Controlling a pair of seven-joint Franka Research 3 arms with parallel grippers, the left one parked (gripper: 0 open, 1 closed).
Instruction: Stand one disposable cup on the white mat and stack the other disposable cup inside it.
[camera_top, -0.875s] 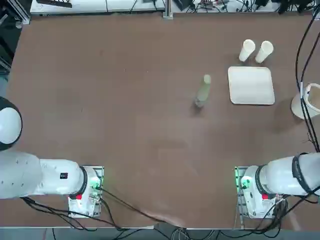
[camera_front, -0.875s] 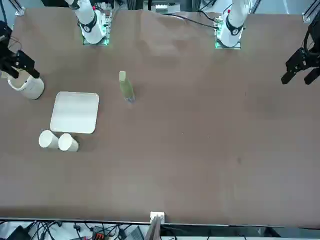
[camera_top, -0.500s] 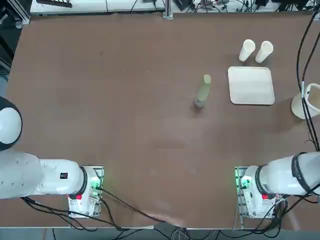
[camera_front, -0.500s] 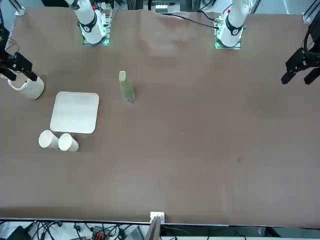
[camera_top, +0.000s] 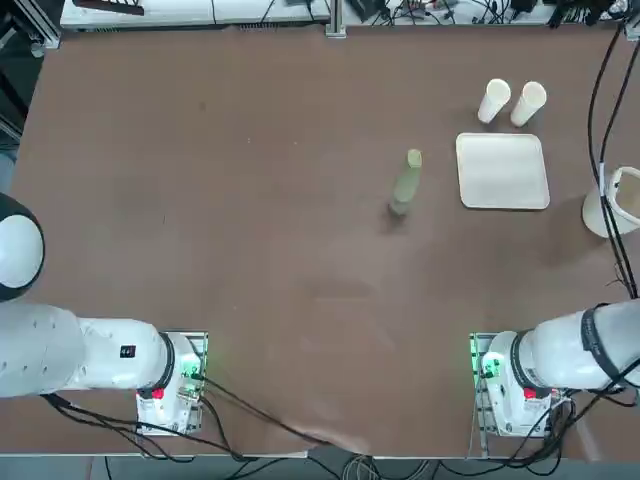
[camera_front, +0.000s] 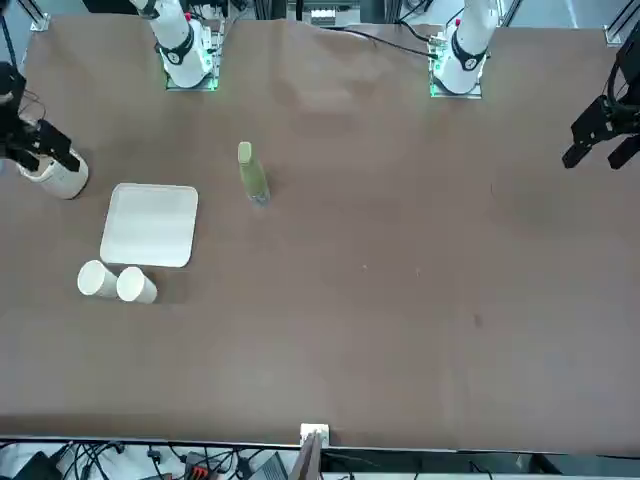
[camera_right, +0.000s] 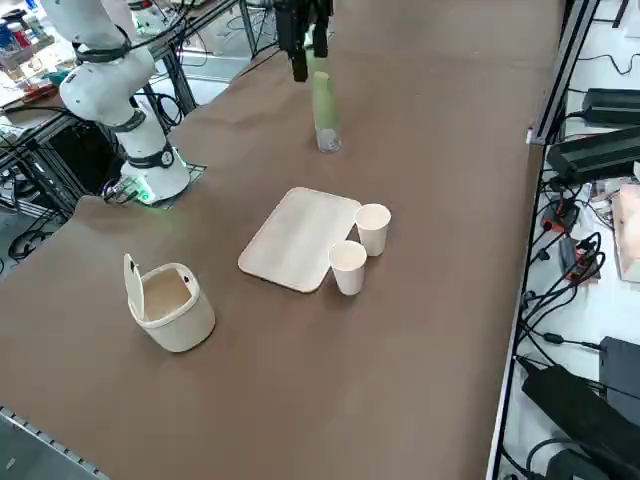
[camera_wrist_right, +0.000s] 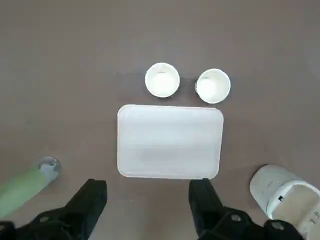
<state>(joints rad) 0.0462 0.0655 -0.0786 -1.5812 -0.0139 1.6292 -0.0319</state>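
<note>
Right tool (camera_wrist_right: 147, 200) released, fingers spread, empty, hovering above the flat rounded-corner white mat (camera_wrist_right: 170, 141). Both tapered paper cups (camera_wrist_right: 162, 79) (camera_wrist_right: 213, 85) stand upright side by side on the matte brown surface (camera_top: 250, 200), at 12 o'clock of the mat in top view.

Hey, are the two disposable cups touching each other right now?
Apart. The right wrist view, looking down on them, shows a strip of brown table between one disposable cup and the other disposable cup.
</note>
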